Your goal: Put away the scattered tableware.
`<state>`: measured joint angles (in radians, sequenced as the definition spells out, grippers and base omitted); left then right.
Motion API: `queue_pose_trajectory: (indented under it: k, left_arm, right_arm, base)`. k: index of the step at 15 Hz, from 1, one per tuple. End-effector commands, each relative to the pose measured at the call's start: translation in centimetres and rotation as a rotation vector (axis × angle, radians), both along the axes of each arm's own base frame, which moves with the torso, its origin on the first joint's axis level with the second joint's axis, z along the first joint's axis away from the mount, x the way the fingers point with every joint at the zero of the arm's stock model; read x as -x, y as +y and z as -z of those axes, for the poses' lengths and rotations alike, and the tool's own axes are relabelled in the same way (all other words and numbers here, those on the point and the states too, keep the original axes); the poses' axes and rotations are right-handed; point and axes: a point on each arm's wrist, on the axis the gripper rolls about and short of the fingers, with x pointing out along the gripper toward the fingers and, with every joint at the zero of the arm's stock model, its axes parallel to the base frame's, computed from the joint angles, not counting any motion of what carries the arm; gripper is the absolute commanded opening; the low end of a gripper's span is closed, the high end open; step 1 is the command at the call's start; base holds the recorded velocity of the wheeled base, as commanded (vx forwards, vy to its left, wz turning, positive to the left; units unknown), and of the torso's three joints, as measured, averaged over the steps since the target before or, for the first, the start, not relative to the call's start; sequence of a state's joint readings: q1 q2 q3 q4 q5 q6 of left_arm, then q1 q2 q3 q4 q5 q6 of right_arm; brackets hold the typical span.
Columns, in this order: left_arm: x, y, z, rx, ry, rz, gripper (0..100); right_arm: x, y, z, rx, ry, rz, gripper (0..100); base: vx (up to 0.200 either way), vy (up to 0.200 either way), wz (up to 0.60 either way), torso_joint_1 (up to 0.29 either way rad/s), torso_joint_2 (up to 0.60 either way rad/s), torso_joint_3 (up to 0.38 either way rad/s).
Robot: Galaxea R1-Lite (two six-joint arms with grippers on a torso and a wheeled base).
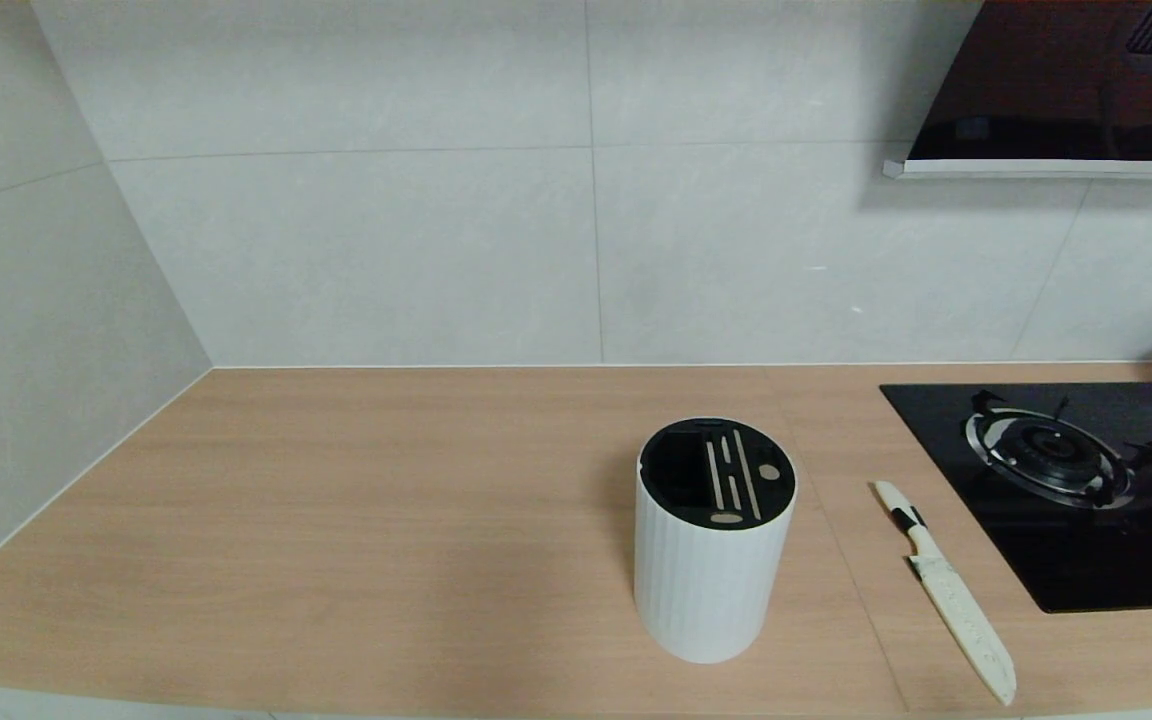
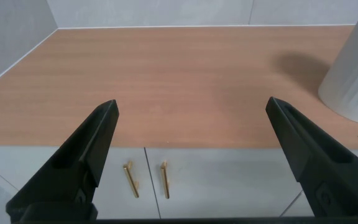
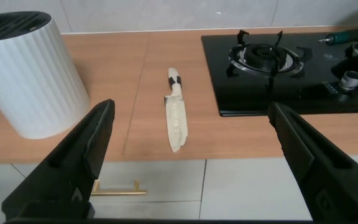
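A white ribbed knife holder (image 1: 708, 560) with a black slotted top stands upright on the wooden counter (image 1: 356, 520); it also shows as the knife holder (image 3: 27, 74) and knife holder (image 2: 355, 68). A cream speckled knife (image 1: 948, 592) with a black band on its handle lies flat to the holder's right, blade toward the counter's front edge, seen as the knife (image 3: 176, 112). My right gripper (image 3: 191, 165) hangs open in front of the counter edge, below the knife. My left gripper (image 2: 191, 158) is open too, off the front edge and left of the holder.
A black gas hob (image 1: 1076, 480) with a burner ring sits at the right, close to the knife. A range hood (image 1: 1066, 90) hangs above it. Tiled walls close the back and left. Cabinet doors with gold handles (image 2: 148, 179) lie below the counter.
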<state>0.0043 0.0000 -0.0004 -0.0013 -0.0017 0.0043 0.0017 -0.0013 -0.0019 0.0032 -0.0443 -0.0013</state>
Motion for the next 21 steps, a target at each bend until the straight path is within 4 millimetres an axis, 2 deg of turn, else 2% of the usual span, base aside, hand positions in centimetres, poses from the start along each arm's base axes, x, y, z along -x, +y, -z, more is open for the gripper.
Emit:
queue_pose_trajectory:
  k: [1, 7, 9, 10, 13, 16, 18, 21]
  left_arm:
    - [0.0, 0.0, 0.0, 0.000, 0.000, -0.001, 100]
    - [0.0, 0.0, 0.0, 0.000, 0.000, -0.001, 100]
    - [0.0, 0.0, 0.0, 0.000, 0.000, -0.001, 100]
    - [0.0, 0.0, 0.0, 0.000, 0.000, -0.001, 100]
    - [0.0, 0.0, 0.0, 0.000, 0.000, -0.001, 100]
    - [0.0, 0.0, 0.0, 0.000, 0.000, -0.001, 100]
    - [0.0, 0.0, 0.0, 0.000, 0.000, -0.001, 100]
    - [0.0, 0.0, 0.0, 0.000, 0.000, -0.001, 100]
  right_arm:
    - [0.0, 0.0, 0.0, 0.028, 0.001, 0.000, 100]
    - [0.0, 0.0, -0.3, 0.059, -0.013, -0.004, 100]
    - [0.6, 0.0, -5.7, -0.017, -0.107, -0.089, 100]
    - [-0.3, 0.0, -7.2, -0.021, -0.043, -0.121, 100]
    - [-4.7, 0.3, -8.6, 0.009, 0.209, -0.138, 100]
    - [-10.3, 0.8, -9.5, 0.031, 0.448, -0.146, 100]
    - [-15.2, 1.2, -8.1, 0.035, 0.636, -0.143, 100]
    - [-21.2, 2.2, -5.1, 0.051, 0.745, -0.161, 100]
  base:
    - [0.000, 0.000, 0.00, 0.000, 0.00, 0.000]
    - [0.000, 0.000, 0.00, 0.000, 0.00, 0.000]
    - [0.000, 0.000, 0.00, 0.000, 0.00, 0.000]
    - [0.000, 0.000, 0.00, 0.000, 0.00, 0.000]
    - [0.000, 0.000, 0.00, 0.000, 0.00, 0.000]
    - [0.000, 0.000, 0.00, 0.000, 0.00, 0.000]
    - [0.000, 0.000, 0.00, 0.000, 0.00, 0.000]
    - [0.000, 0.000, 0.00, 0.000, 0.00, 0.000]
